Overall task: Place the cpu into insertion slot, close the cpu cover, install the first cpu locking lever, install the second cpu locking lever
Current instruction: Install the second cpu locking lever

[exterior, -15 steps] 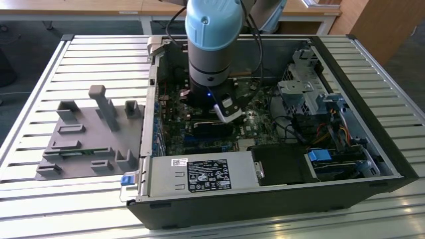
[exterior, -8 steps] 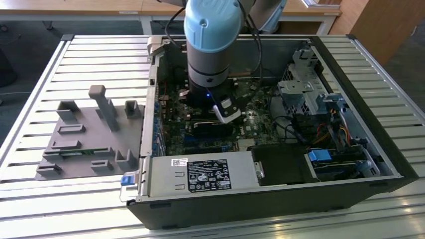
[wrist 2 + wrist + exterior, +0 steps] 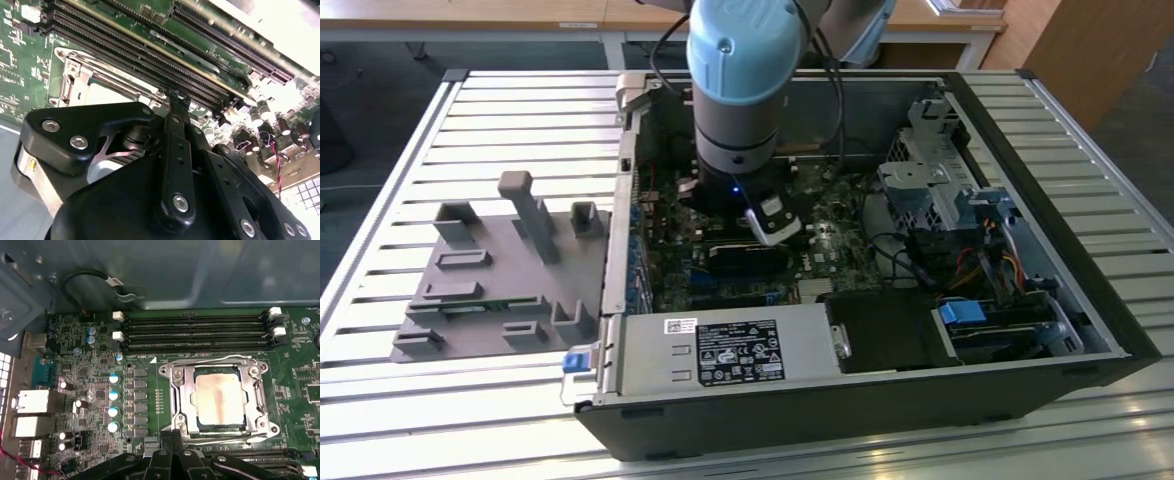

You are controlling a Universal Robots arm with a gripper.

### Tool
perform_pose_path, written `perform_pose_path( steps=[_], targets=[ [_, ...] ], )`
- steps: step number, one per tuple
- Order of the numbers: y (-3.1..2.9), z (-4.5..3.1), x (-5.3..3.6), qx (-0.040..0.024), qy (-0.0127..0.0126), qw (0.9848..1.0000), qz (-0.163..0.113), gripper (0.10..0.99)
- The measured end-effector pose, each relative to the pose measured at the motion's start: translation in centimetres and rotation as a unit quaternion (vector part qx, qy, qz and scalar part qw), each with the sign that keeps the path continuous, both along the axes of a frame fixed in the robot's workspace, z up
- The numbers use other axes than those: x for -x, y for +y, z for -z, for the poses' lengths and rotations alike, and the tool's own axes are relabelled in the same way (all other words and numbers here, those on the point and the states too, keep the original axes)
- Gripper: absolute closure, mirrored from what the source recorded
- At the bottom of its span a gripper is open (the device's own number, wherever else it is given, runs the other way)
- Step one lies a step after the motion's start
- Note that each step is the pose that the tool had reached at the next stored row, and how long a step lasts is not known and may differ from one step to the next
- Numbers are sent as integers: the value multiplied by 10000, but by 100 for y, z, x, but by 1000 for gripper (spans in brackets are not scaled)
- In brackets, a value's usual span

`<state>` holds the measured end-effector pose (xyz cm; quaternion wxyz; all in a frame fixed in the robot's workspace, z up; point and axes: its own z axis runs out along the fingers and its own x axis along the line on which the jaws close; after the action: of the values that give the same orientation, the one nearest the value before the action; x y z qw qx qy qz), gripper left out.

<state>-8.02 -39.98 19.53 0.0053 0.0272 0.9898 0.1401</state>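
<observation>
We see the cpu (image 3: 220, 401) seated in the insertion slot (image 3: 202, 426), the cpu cover (image 3: 218, 371) closed over it. Our tool (image 3: 172, 440) hovers just beside the slot, fingers together, holding nothing.

The arm (image 3: 740, 80) drops steeply from the top of the exterior view, its pale blue joint uppermost and the dark wrist section below it pointing down. A blue light glows at the wrist. The gripper (image 3: 771, 228) hangs at the low end with a white part on its side. In the second wrist view its black fingers (image 3: 178, 107) meet at the tips, jaws closed together.
</observation>
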Motion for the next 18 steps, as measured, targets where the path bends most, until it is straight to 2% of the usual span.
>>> perform_pose_path(
  steps=[18],
  targets=[
    [52,56,42,-3,0,10000,0,980]
  ],
)
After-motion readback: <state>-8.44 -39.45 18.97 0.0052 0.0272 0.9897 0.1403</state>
